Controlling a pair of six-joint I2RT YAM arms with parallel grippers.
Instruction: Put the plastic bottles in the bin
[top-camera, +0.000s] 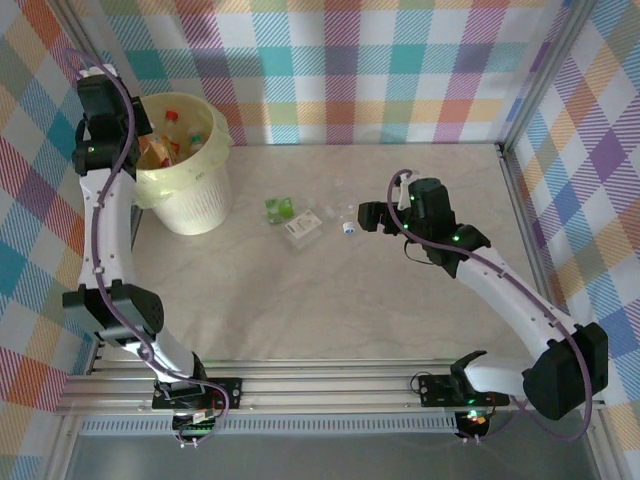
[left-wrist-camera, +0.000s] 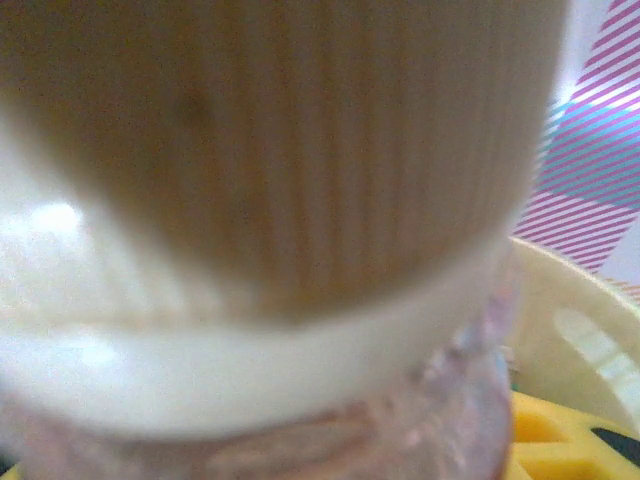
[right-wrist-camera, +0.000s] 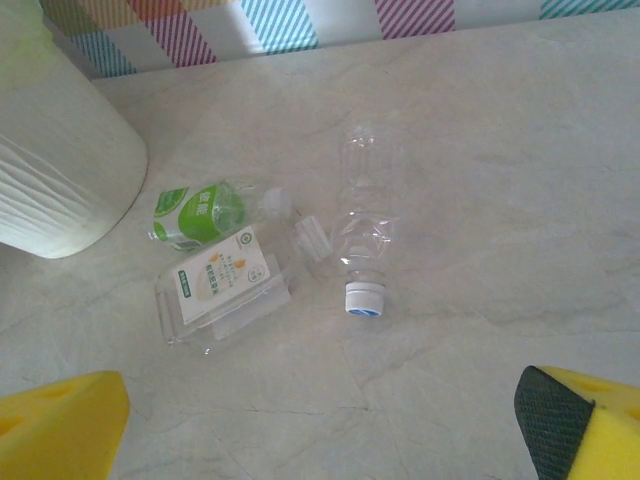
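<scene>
Above the bin (top-camera: 200, 200), a bottle (left-wrist-camera: 280, 200) is gripped in the left jaws, release judged due; right jaws are held open near three bottles (right-wrist-camera: 362, 240) beside the bin.

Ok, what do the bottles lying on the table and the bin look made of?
Bottles: thin clear plastic, glossy; the table shows through them, and they're creased. Bin: opaque pale-yellow plastic, seemingly matte; moulded ribs on its lower wall.
</scene>
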